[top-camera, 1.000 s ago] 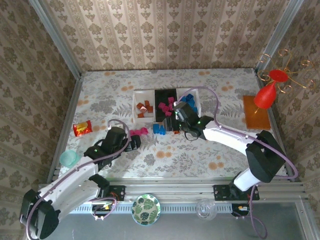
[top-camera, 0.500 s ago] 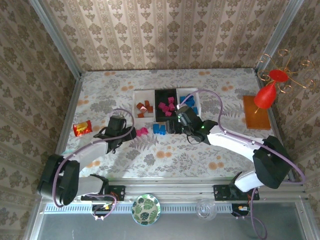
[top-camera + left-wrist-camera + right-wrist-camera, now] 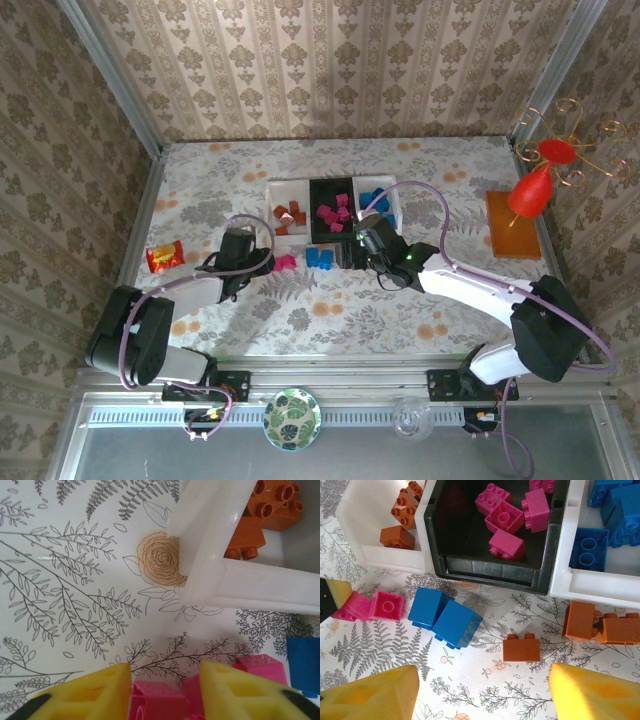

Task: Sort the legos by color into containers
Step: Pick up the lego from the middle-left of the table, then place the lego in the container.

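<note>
My left gripper (image 3: 165, 685) is low on the table, its yellow fingers shut on a pink lego (image 3: 160, 700); a second pink lego (image 3: 262, 667) lies just to its right. In the top view this gripper (image 3: 268, 264) sits left of two blue legos (image 3: 318, 258). My right gripper (image 3: 482, 690) hangs open above the table, nothing between its fingers. Ahead of it lie a brown lego (image 3: 521, 647), the blue pair (image 3: 445, 617) and two more brown ones (image 3: 600, 625). Behind stand the containers: a white tray (image 3: 385, 555) with brown legos, a black tray (image 3: 490, 572) with pink ones, a white tray (image 3: 600, 585) with blue ones.
A red-yellow snack packet (image 3: 165, 257) lies at the left of the table. An orange-brown mat (image 3: 512, 224) and a red wire ornament (image 3: 530, 190) are at the right. A patterned plate (image 3: 292, 418) rests below the table's near rail.
My left arm has reached forward to the pink legos, and its fingers have closed from wide open onto one. My right gripper has shifted slightly towards the table's near edge.
</note>
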Controlling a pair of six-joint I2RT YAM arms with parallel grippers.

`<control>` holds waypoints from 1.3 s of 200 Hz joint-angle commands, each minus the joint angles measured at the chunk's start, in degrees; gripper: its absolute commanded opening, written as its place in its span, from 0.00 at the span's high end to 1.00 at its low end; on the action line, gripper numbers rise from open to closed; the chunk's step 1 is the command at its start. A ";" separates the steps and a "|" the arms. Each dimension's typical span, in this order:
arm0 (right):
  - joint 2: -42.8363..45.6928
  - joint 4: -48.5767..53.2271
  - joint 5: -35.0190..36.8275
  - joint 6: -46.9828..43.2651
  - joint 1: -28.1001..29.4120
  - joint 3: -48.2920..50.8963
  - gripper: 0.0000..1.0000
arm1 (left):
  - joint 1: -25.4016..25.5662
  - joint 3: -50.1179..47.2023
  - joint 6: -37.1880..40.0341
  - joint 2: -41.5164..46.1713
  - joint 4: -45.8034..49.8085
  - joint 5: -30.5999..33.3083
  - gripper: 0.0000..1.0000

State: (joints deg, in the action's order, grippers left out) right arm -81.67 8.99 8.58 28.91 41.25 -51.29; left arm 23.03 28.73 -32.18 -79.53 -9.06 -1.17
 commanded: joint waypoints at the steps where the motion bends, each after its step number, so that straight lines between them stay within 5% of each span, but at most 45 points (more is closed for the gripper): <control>1: 1.57 0.28 1.89 0.38 -0.05 0.66 0.29 | -0.44 -2.90 -0.11 0.56 1.68 -0.64 0.66; 68: 3.62 0.31 2.26 0.71 -0.57 1.37 0.28 | 0.34 -7.67 -1.66 10.00 9.16 0.42 0.54; 112: 2.90 0.33 1.86 0.80 -0.62 0.97 0.28 | 0.70 -5.50 -1.26 6.94 8.40 2.22 0.47; 183: 6.35 1.97 3.43 0.73 -1.31 2.93 0.28 | 2.81 -1.31 0.46 5.73 9.58 3.02 0.77; 216: 9.55 1.48 4.25 1.74 -3.23 7.05 0.28 | 12.92 7.33 -0.18 8.66 14.71 4.16 0.79; 260: 13.33 2.75 4.33 3.06 -4.69 10.77 0.27 | 17.79 28.33 3.32 -8.44 15.30 1.28 0.79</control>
State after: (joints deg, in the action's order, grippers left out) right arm -71.16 9.87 10.87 30.39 36.95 -42.02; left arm 40.27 48.58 -31.64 -79.57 5.21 1.63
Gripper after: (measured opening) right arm 0.723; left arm 0.268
